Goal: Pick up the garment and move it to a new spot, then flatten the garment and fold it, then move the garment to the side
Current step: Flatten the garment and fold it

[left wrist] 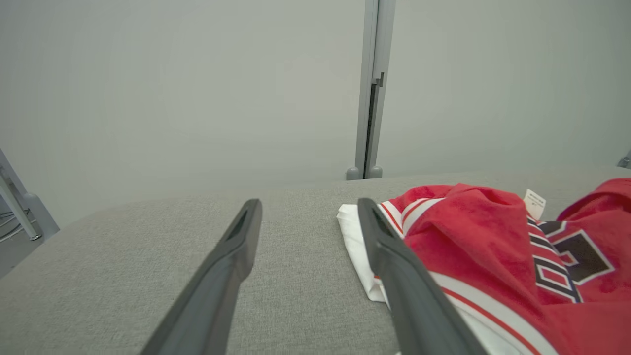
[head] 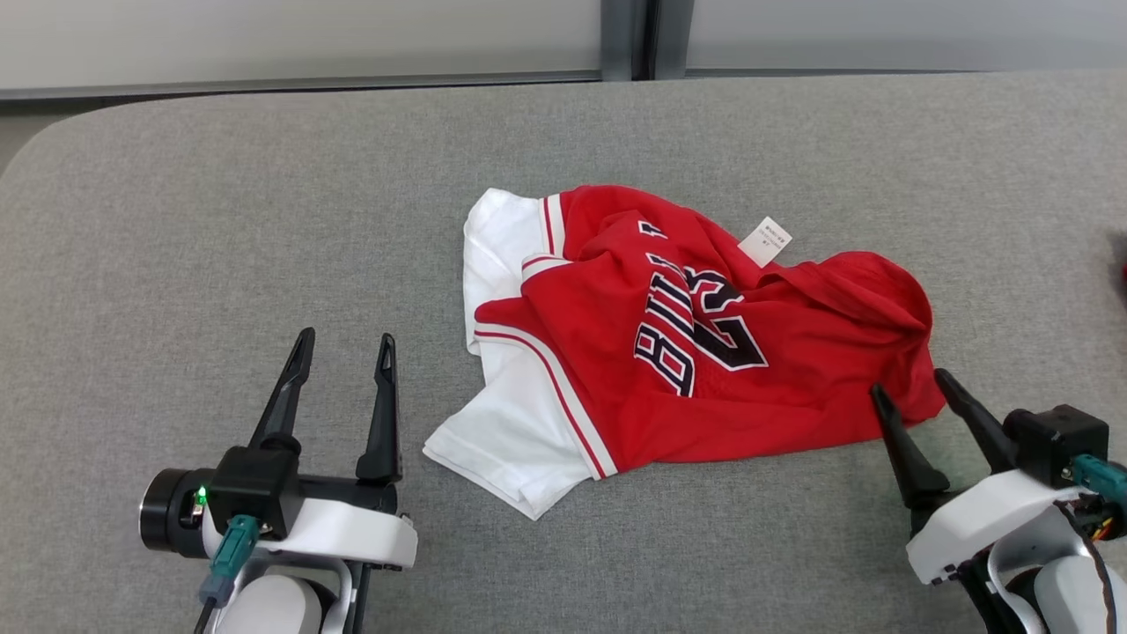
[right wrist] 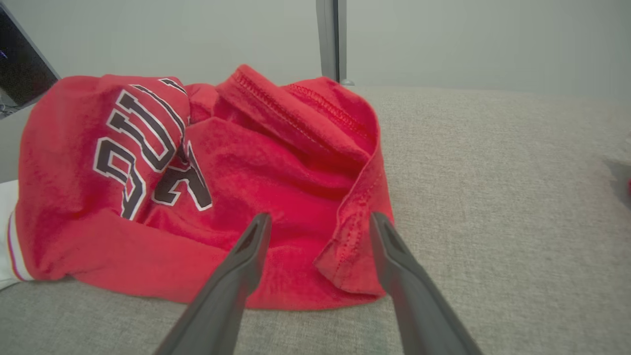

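- Hidden or unclear: the garment point(head: 616, 396) lies crumpled, so its dark lettering is folded over and only partly legible. Part of its white side is tucked under the red. The print on its tag point(head: 764, 240) is too small to read. A red object point(head: 1122, 273) at the far right is cut off by the frame edge and cannot be identified.
- Count: one garment, red with a white side and striped trim, near the middle of the grey worktop point(head: 176, 220). One white tag sits at its far edge. There are two grippers.
- Left gripper point(head: 345, 336): jaws spread wide and holding nothing, over bare worktop. It is near the garment's white part, to its left and clear of it.
- Right gripper point(head: 908, 381): jaws spread wide, nothing grasped, fingertips at the garment's near right corner. In the right wrist view the red hem lies between the two fingers point(right wrist: 236, 276). Whether they touch the cloth cannot be told.
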### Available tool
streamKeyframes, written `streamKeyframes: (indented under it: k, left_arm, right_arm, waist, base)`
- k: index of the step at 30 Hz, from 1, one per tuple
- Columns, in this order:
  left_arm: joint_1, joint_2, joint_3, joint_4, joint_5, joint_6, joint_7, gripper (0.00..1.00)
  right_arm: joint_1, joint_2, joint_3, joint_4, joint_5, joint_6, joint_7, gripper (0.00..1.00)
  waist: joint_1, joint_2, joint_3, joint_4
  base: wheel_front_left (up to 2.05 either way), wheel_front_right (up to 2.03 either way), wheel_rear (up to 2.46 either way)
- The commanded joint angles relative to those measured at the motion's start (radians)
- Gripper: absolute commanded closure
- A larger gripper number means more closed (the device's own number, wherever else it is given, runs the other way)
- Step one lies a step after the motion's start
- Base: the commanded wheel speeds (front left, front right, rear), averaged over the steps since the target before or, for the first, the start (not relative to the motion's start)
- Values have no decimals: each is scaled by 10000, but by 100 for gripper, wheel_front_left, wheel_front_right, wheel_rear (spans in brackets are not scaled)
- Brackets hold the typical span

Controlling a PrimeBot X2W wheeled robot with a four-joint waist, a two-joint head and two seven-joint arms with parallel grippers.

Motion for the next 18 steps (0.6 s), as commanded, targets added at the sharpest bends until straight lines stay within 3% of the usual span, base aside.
streamKeyframes:
  k: [1,2,3,4,14,16,17,18]
  left_arm:
    - [-219,15,11,33,21,-16,-70,0]
    - [-272,-11,3,62,29,-35,-89,0]
    - [-309,-32,-7,98,36,-52,-77,0]
    - [-350,-52,-8,136,39,-62,-89,0]
    - [-568,-68,118,201,154,-79,-157,0]
    - [-604,-65,127,200,178,-84,-162,0]
    - [-624,-67,129,202,176,-93,-165,0]
    - [-640,-68,127,208,179,-92,-167,0]
  right_arm:
    - [-163,-60,-60,112,-88,0,-67,0]
    - [-278,-44,-121,335,-172,-1,-95,25]
    - [-365,-7,-183,511,-231,-1,-117,91]
    - [-477,43,-194,653,-243,-1,-169,100]
    - [-998,206,-1499,1252,503,0,-882,100]
    - [-1084,267,-1778,1475,791,0,-980,24]
    - [-1173,270,-1893,1588,920,0,-1029,0]
    - [-1249,326,-1947,1658,1089,0,-1128,0]
  waist:
    - [0,0,133,85]
    - [0,0,186,116]
    - [0,0,230,141]
    - [0,0,269,155]
    - [0,0,526,-16]
    - [0,0,569,-68]
    - [0,0,597,-89]
    - [0,0,624,-112]
  base:
    - [0,0,0]
    - [0,0,0]
    - [0,0,0]
    - [0,0,0]
    - [0,0,0]
    - [0,0,0]
    - [0,0,0]
    - [0,0,0]
